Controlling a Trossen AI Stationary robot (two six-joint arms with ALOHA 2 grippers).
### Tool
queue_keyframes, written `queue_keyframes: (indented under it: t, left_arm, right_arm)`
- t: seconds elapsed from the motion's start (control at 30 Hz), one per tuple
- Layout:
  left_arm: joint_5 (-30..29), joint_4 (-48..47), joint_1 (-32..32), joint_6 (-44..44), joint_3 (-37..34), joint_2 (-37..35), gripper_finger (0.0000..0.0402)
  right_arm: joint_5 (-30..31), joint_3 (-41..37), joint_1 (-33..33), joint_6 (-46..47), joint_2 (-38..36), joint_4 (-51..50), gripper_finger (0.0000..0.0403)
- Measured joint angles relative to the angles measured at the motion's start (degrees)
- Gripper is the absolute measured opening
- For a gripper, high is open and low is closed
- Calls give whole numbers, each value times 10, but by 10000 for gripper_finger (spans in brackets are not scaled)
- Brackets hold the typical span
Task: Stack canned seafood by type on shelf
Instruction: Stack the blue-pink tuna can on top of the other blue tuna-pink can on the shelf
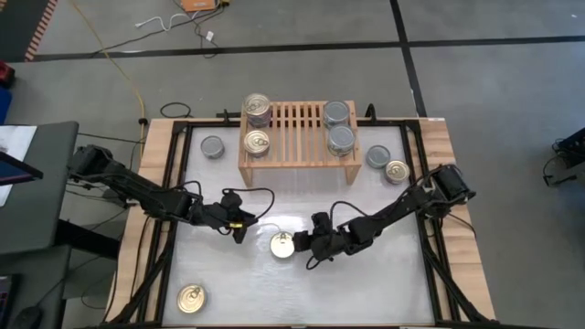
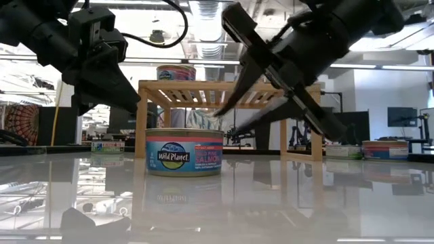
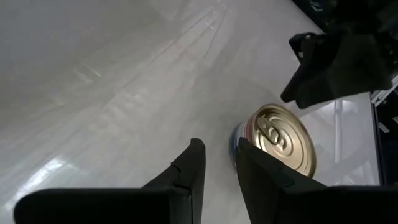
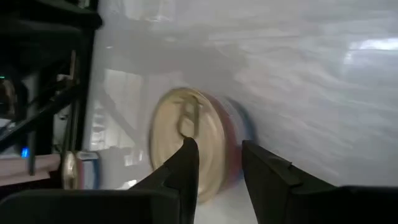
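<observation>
Small round flat tin with gold pull-ring top and blue-pink "Wild Planet" salmon label [image 2: 184, 152] sits upright on the glossy white tabletop [image 1: 366, 283], mid-table, in front of the shelf and between both arms. Right gripper [image 1: 306, 249] is just beside it, fingers parted a little with nothing between them; in the right wrist view the tin [image 4: 189, 149] is blurred and partly covered by the fingers [image 4: 180, 174], contact can't be told. Left gripper [image 1: 239, 228] is near the tin's other side, fingers [image 3: 193, 168] slightly apart, empty, clear of the tin.

Low light-wood slatted shelf [image 1: 297, 146] stands at the far edge. On its left end: one gold-top tin [image 1: 256, 143] and a gold-top stack [image 1: 257, 108]; stack count unclear from above. On its right end: two plain silver-grey tins [image 1: 339, 126]. In the low view the right arm hides part of the shelf top.

Loose on the table: grey tin [image 1: 212, 146] left of the shelf, grey tin [image 1: 377, 156] and gold tin [image 1: 396, 171] right of it, gold tin [image 1: 190, 298] at near left.
</observation>
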Motion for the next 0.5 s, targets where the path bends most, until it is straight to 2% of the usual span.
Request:
queue_keyframes:
  t: [0.37, 0.5]
  left_arm:
    - [0, 0, 0, 2, 0, 0, 81]
    - [0, 1, 0, 2, 0, 0, 81]
  right_arm:
    - [-18, 0, 1, 18, 1, 6, 145]
    - [-33, 8, 0, 23, 26, 11, 135]
